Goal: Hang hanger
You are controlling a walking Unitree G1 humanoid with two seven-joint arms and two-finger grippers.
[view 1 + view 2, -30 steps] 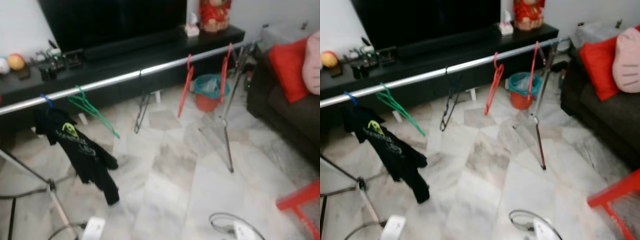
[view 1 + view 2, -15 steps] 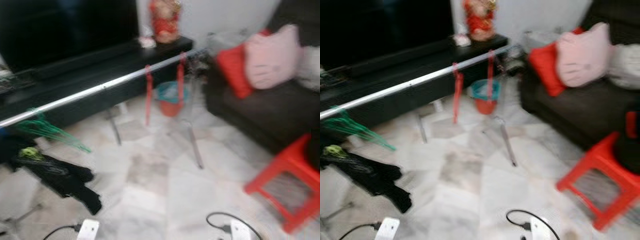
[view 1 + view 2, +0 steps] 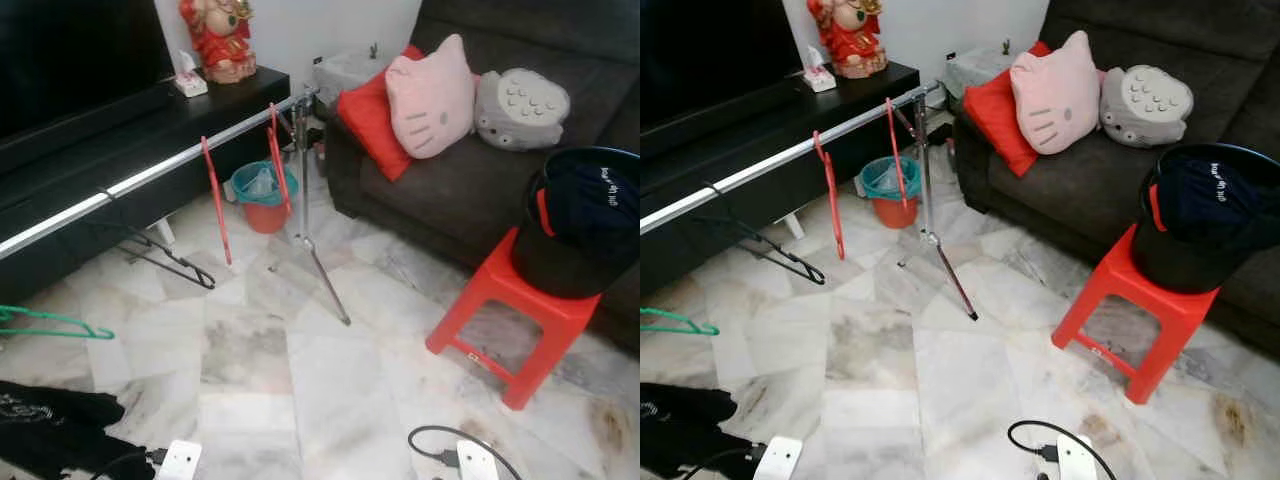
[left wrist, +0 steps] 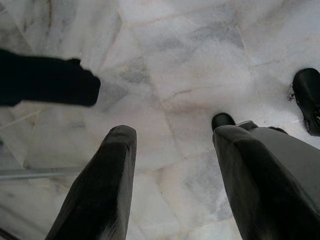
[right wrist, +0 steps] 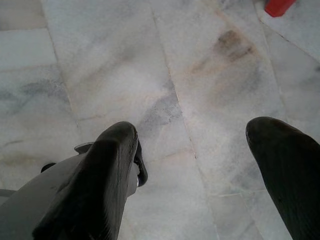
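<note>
A silver clothes rail (image 3: 150, 172) runs from the left edge up to its tripod stand (image 3: 305, 200). Two red hangers (image 3: 215, 200) (image 3: 278, 150) hang on it, and a black hanger (image 3: 172, 262) hangs lower, near the floor. At the far left a green hanger (image 3: 50, 322) pokes into view, with a black garment (image 3: 50, 440) below it. My left gripper (image 4: 175, 135) is open over the marble floor with nothing between its fingers. My right gripper (image 5: 195, 130) is open too, also over bare tiles.
A red stool (image 3: 510, 310) carries a black basket (image 3: 575, 225) of dark clothes in front of the dark sofa (image 3: 450, 180) with cushions. A teal and red bin (image 3: 262, 190) stands by the TV bench (image 3: 120, 130). The two white pieces with cables are parts of my own arms.
The camera has swung to the right: the rail and hangers slid left in the picture, and the sofa, stool and basket came into view. The hangers themselves have not moved.
</note>
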